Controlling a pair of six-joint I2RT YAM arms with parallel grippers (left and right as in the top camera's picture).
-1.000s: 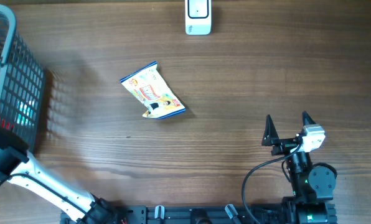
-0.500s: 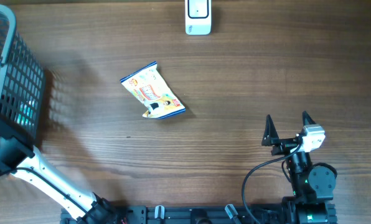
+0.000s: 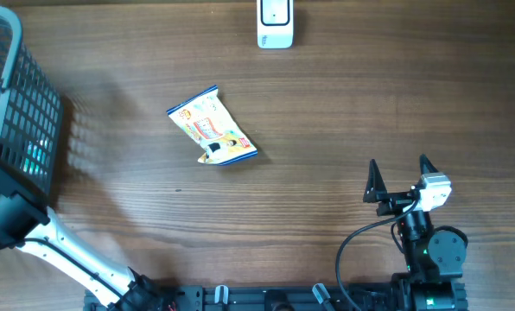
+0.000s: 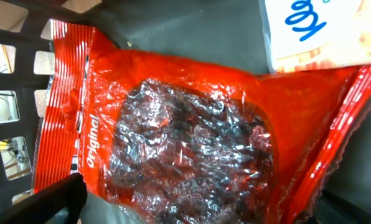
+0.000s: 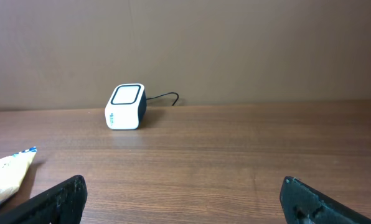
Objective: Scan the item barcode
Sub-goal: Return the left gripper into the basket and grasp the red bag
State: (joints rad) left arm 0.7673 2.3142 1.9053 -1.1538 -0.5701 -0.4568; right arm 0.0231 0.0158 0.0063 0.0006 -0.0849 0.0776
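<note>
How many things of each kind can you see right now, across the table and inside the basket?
Grey plastic mesh basket: 1
Packaged items: 3 (yellow-and-white snack pouch on table; red plastic pouch, white blue-lettered pack in basket)
White box-shaped scanner: 1
Total: 5

Basket (image 3: 24, 112) runs off the overhead's left edge. Inside it, I see the red packet (image 4: 185, 149) only partly, cropped by the wrist frame. White packet (image 4: 316, 31) above it is cropped too, print partial.

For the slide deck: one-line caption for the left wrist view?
Open left gripper over a red snack bag lying in the grey basket.
</note>
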